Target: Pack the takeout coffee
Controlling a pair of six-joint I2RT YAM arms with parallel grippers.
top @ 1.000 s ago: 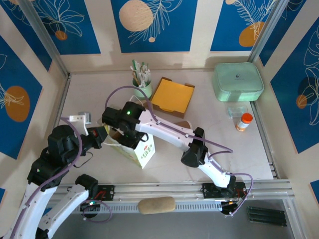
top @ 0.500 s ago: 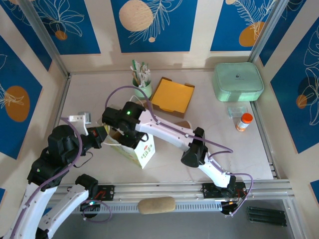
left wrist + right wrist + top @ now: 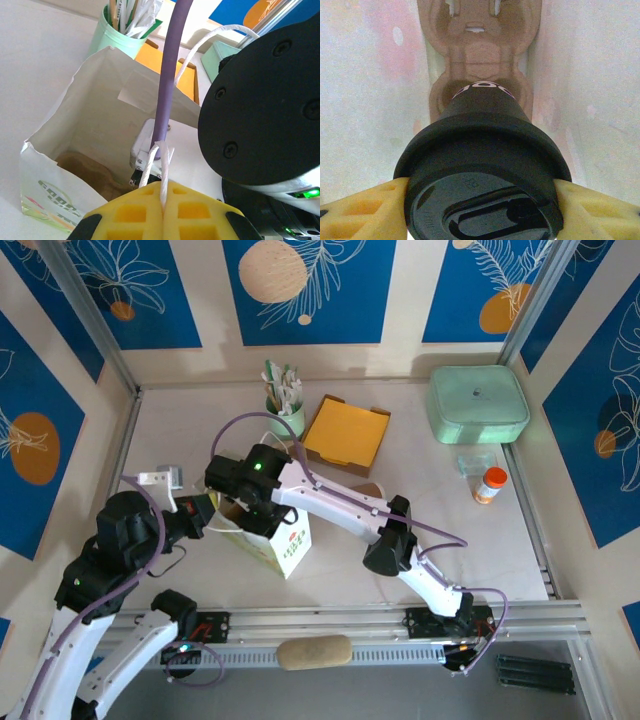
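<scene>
The takeout coffee (image 3: 482, 185), dark in the bag's shade under its black round lid, hangs inside the white paper bag (image 3: 370, 75). My right gripper (image 3: 480, 206) is shut on it, its yellow fingers (image 3: 365, 207) pressed to either side of the lid. The cup's base points at the near socket of the brown pulp carrier (image 3: 480, 45) on the bag's floor; whether it touches I cannot tell. My left gripper (image 3: 163, 200) is shut on the bag's white cord handle (image 3: 162, 165), holding the bag (image 3: 285, 545) open at its left rim. From above, my right gripper (image 3: 250, 502) reaches into the bag's mouth.
A mint-green cup of utensils (image 3: 285, 415) stands behind the bag, with an open kraft box (image 3: 345, 433) to its right. At the back right sit a mint-green lidded container (image 3: 478, 403), a small clear tub (image 3: 476, 462) and an orange-capped bottle (image 3: 489, 484).
</scene>
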